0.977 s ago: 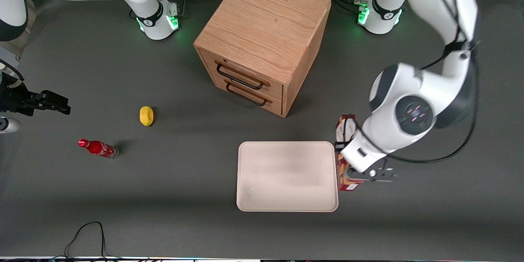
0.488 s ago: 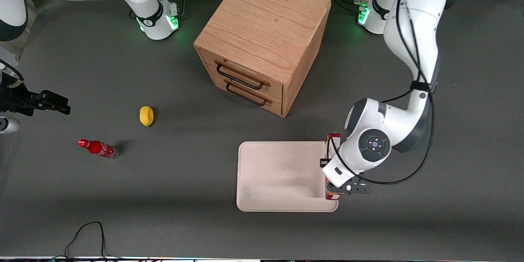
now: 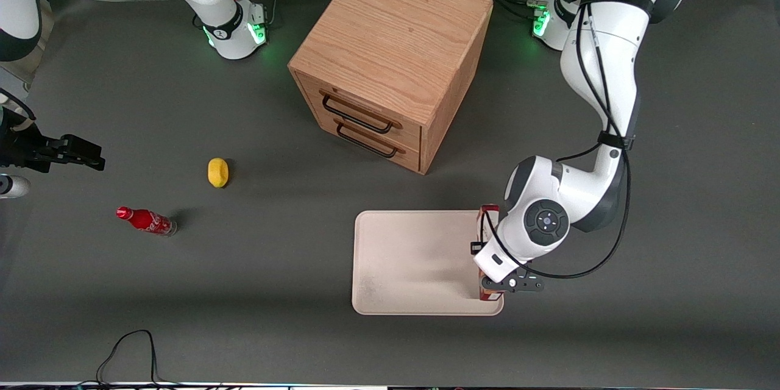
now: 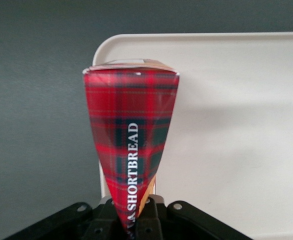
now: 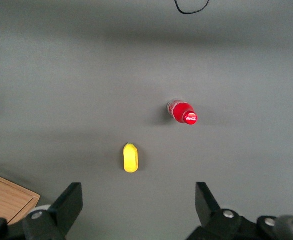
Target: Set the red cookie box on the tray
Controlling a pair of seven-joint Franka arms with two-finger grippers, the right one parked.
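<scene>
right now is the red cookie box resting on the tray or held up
Held: the pincer is shut on the red cookie box, over the tray edge nearest the working arm. Contact with the tray: cannot tell.

White arm (image 3: pixel 600 67), black cables, seemingly.

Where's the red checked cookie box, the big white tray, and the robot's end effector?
Red tartan cardboard cookie box (image 4: pixel 130 150): left wrist view, its lettered side.
Cream-white rectangular tray (image 3: pixel 414 256): front view, bare floor.
End effector (image 4: pixel 132 222): left wrist view, above the tray's edge, clamping the box's end.
</scene>
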